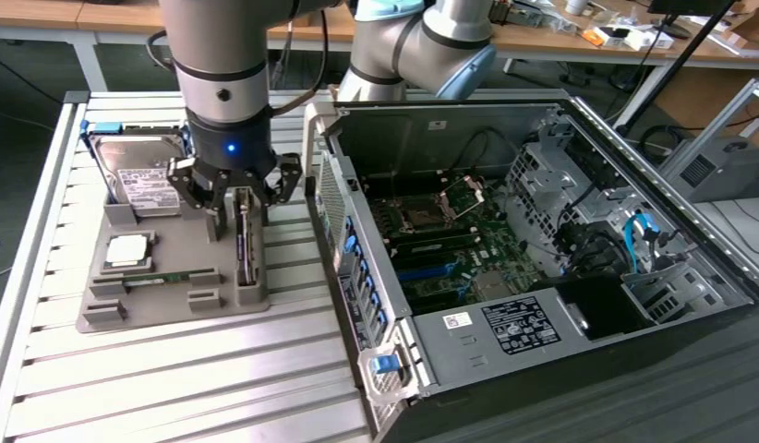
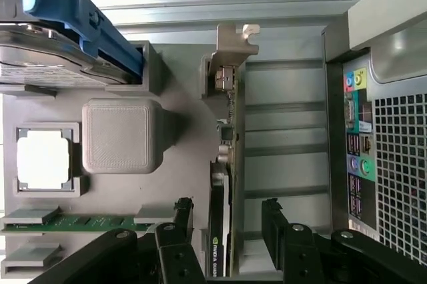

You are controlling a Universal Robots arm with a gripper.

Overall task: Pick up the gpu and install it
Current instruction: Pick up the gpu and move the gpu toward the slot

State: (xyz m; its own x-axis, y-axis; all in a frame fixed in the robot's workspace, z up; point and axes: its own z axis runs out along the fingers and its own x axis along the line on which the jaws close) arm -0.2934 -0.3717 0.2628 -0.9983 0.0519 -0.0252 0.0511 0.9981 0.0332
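End effector [image 1: 240,220] hangs left of centre in the exterior view. Its fingers [image 2: 270,221] are spread and straddle the gpu [image 1: 244,247], with a gap on each side as far as I can see, so nothing is pinched. The gpu stands on edge in a slot of the grey tray [image 1: 158,300], which sits on the desk [image 1: 170,397] just beside the open case [image 1: 540,231]. I judge the gpu light and stiff but fragile, a shrouded board with small parts. I'd take it across its flat faces at the black shroud [image 2: 217,251], squarely and with modest force, so it neither tips nor slips.
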